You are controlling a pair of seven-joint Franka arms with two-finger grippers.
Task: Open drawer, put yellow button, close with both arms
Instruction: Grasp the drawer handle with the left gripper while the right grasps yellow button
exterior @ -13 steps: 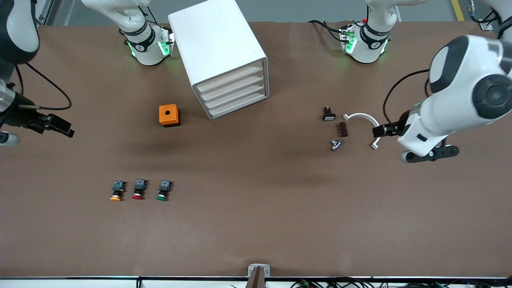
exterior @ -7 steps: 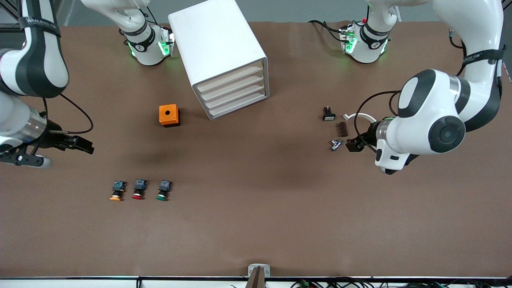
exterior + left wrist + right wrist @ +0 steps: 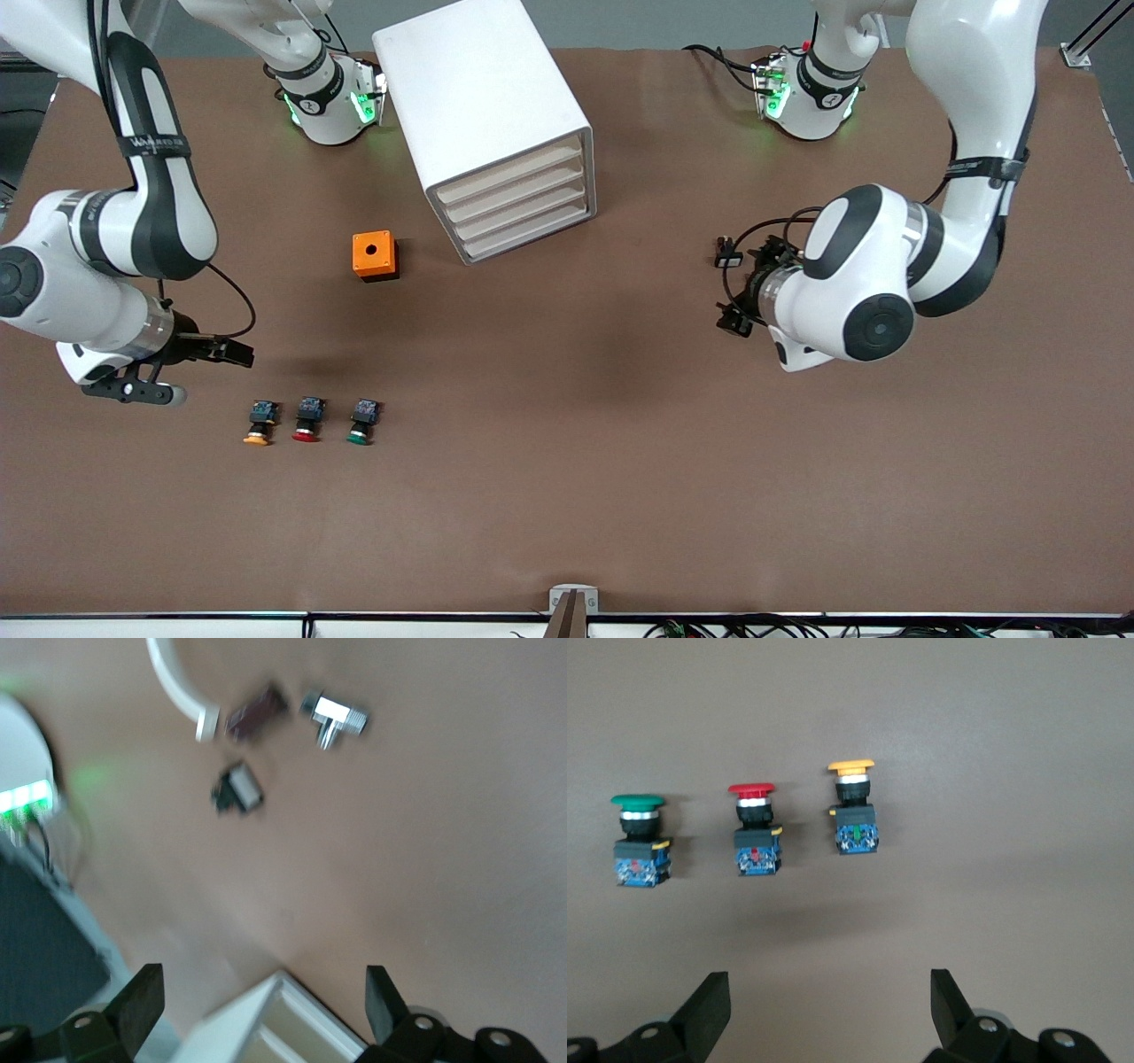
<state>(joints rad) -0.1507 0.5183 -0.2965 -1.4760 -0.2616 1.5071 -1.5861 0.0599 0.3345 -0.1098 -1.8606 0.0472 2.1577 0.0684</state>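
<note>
The white cabinet [image 3: 483, 97] stands at the robots' side of the table, and its top drawer [image 3: 512, 171] is shut like the three below it. The yellow button [image 3: 258, 424] lies on its side near the right arm's end, in a row with a red one [image 3: 306, 421] and a green one [image 3: 361, 422]. My right gripper [image 3: 235, 356] hangs open over bare table just short of that row. In the right wrist view the yellow button [image 3: 853, 811] lies ahead of the open gripper [image 3: 828, 988]. My left gripper [image 3: 744, 294] is open over small parts, with nothing in it [image 3: 263, 992].
An orange box [image 3: 375, 255] with a hole on top sits beside the cabinet, toward the right arm's end. Under the left arm lie a small black part [image 3: 728, 259], a white curved tube [image 3: 177, 682], a brown piece [image 3: 257, 711] and a metal fitting [image 3: 335, 718].
Both arms have swung in from the table's ends. The right gripper came close to the button row. The left gripper moved over the small parts toward the cabinet. Both stayed open.
</note>
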